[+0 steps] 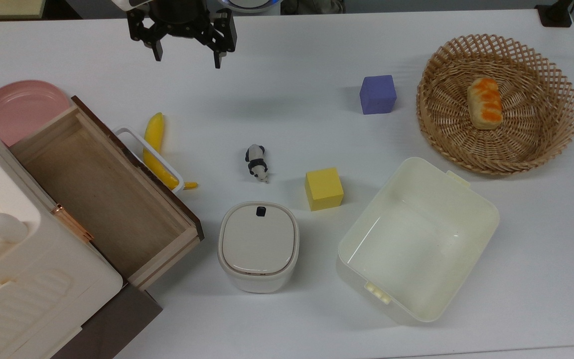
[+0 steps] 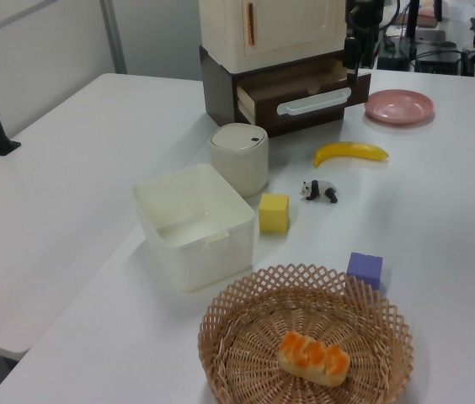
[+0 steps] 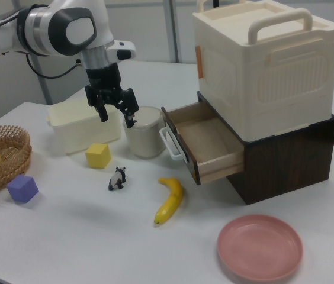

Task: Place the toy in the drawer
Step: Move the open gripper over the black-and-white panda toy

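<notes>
The toy (image 1: 256, 162), a small black-and-white panda, lies on the white table near its middle; it also appears as the toy (image 2: 319, 191) and the toy (image 3: 117, 178). The light-wood drawer (image 1: 102, 194) with a white loop handle stands pulled out and empty at the top view's left, seen too as the drawer (image 3: 205, 141) and the drawer (image 2: 305, 91). My gripper (image 1: 187, 56) hangs open and empty above the table, well away from the toy toward the top view's upper edge; the gripper (image 3: 116, 115) shows high over the table in the right view.
A yellow banana (image 1: 157, 152) lies by the drawer handle. A yellow cube (image 1: 324, 189), a lidded white canister (image 1: 258, 246) and a cream bin (image 1: 416, 239) sit near the toy. A purple cube (image 1: 377, 94), a wicker basket (image 1: 541, 80) with bread, and a pink plate (image 1: 18, 107) lie further off.
</notes>
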{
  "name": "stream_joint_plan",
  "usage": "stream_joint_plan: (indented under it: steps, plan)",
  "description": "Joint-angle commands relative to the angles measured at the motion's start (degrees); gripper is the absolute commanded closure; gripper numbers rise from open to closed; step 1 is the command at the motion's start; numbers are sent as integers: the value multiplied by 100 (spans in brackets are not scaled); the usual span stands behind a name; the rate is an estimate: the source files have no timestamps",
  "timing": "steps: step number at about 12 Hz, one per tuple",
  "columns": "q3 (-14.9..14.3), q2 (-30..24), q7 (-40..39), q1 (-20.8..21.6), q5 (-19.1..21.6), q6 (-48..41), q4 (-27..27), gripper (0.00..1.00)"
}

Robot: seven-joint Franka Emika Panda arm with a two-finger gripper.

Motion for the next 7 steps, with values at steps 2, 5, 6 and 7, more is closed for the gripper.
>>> stream_joint_plan:
  steps: [2,5,6,7]
  plan:
    - [-127,-57,-114,169,121,-83,-106,0]
    - [-83,162,-105,205,104,48,-88,0]
    - [-82,233,-61,266,113,275,-88,0]
    - [-82,347,-52,318,121,452,-97,0]
